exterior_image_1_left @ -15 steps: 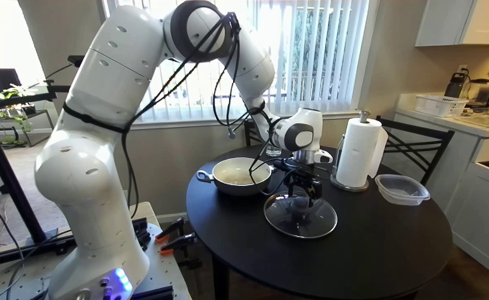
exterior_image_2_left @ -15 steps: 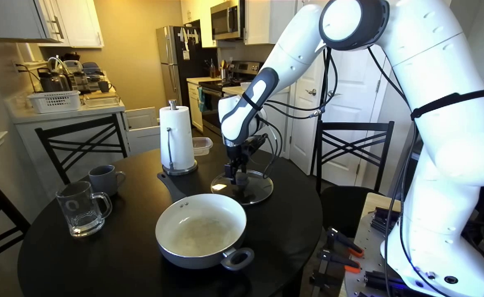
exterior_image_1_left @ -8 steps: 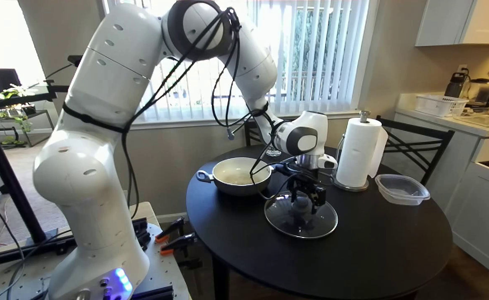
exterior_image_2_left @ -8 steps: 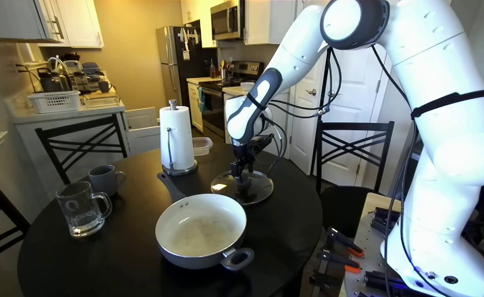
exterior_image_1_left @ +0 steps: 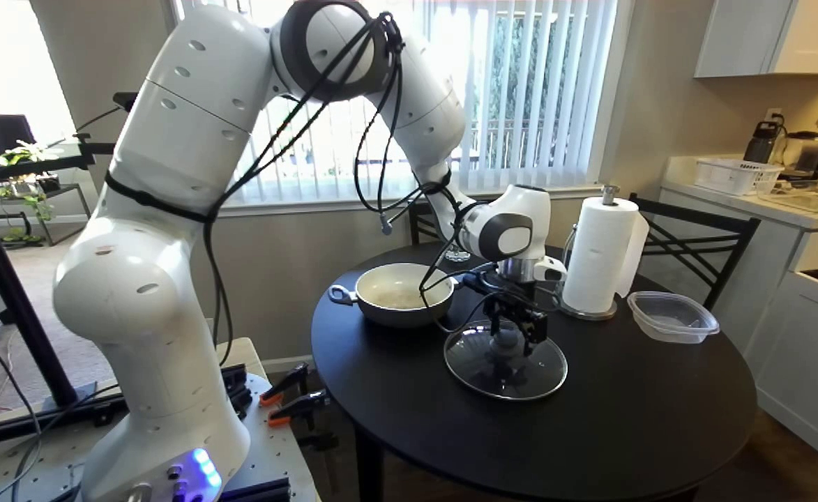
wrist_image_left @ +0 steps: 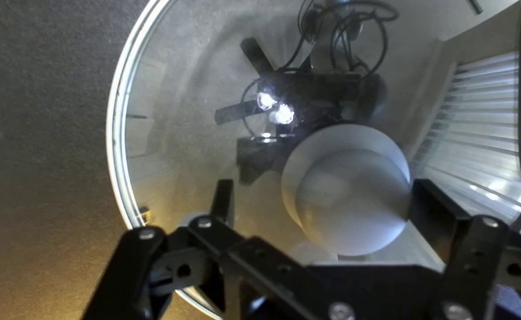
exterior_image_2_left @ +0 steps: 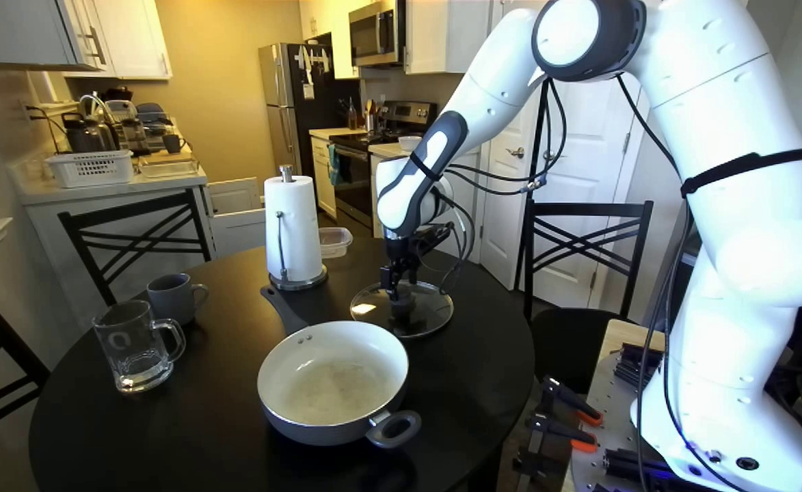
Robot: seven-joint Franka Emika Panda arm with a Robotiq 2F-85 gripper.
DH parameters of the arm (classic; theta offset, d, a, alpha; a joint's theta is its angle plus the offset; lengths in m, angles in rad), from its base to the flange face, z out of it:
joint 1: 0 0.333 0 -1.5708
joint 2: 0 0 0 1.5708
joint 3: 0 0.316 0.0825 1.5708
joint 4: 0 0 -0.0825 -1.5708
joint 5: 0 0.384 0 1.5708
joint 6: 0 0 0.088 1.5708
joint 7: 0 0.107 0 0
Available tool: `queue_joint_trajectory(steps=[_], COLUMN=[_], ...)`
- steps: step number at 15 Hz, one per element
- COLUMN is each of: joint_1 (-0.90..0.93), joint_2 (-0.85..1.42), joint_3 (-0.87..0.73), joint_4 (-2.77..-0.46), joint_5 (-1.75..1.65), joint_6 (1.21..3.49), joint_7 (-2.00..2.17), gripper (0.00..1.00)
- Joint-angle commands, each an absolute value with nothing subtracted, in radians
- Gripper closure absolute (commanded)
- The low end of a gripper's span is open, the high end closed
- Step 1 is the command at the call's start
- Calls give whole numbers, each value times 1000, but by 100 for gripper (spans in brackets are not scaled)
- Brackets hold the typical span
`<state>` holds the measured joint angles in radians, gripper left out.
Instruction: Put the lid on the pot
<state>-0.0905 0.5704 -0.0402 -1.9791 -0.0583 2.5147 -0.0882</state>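
The gripper (wrist_image_left: 327,202) has been shifted slightly toward the kitchen-side edge of the table (exterior_image_1_left: 625,425); the lid (exterior_image_1_left: 503,373), laid flat between the pot (exterior_image_2_left: 332,389) and that edge, seems to have been nudged along; its knob (wrist_image_left: 353,202) is straddled by spread fingers (wrist_image_left: 438,213), one just beside it, nothing pinched; centring is probably needed before the pot can be covered.

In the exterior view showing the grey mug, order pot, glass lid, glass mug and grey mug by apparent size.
1. Pot
2. Glass lid, glass mug: too alike to rank
3. Grey mug
The pot also sits nearer the camera than the glass lid.
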Motion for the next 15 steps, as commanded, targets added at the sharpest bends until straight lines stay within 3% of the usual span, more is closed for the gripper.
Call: queue_joint_trajectory(steps=[1,7,15], joint_1=[-106,-104,-89], joint_2=[538,537,518], joint_3=[-21,-12,-28], joint_4=[-2018,-2019,-2003], joint_5=[-34,-19,-38], joint_6=[2551,2558,2514], joint_7=[-117,-112,-101], gripper=[27,66,67])
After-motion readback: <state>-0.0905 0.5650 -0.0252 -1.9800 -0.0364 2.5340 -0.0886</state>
